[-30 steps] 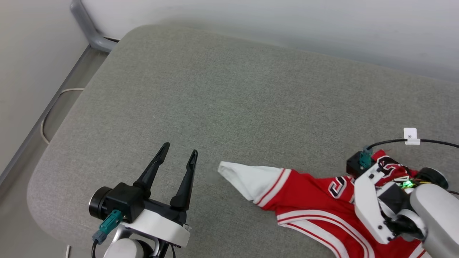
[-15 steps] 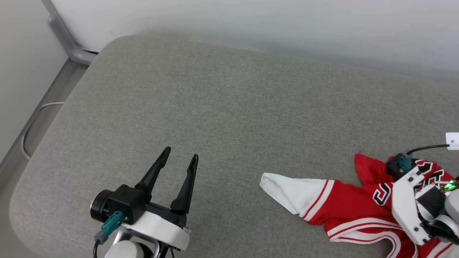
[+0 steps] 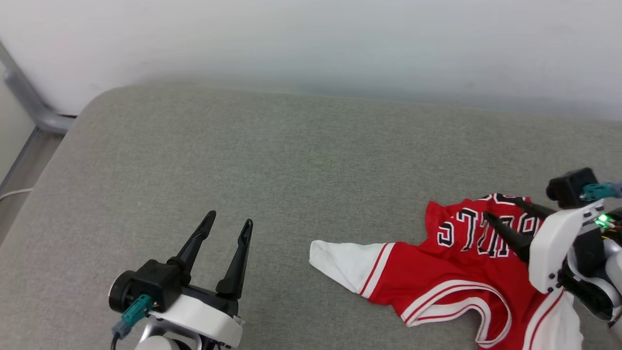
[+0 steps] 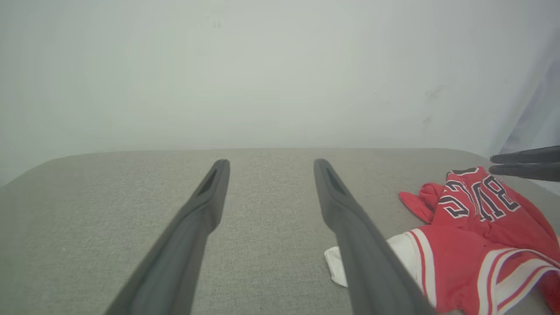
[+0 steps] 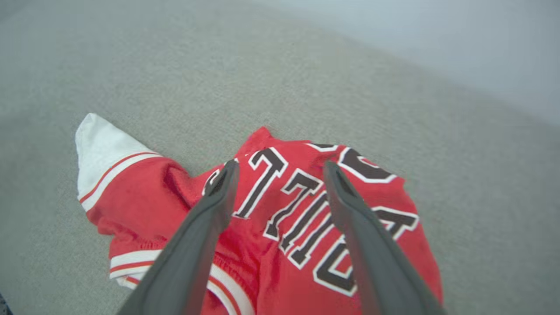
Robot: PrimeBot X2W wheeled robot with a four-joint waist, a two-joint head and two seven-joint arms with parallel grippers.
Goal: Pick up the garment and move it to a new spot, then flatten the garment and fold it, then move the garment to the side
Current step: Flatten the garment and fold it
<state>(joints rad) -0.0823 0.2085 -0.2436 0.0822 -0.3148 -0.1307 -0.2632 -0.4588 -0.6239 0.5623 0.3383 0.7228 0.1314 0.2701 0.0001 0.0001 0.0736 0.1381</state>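
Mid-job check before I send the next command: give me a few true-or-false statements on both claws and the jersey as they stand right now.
1. The right claw is shut on the garment. False: its jaws stand open over the black lettering, with no cloth pinched between them.
2. The left claw is open, holds nothing and is apart from the garment. True.
3. The garment lies flat and fully spread. False: it is bunched and creased on the grey cushion.
4. The white sleeve is the part of the garment nearest the left claw. True.
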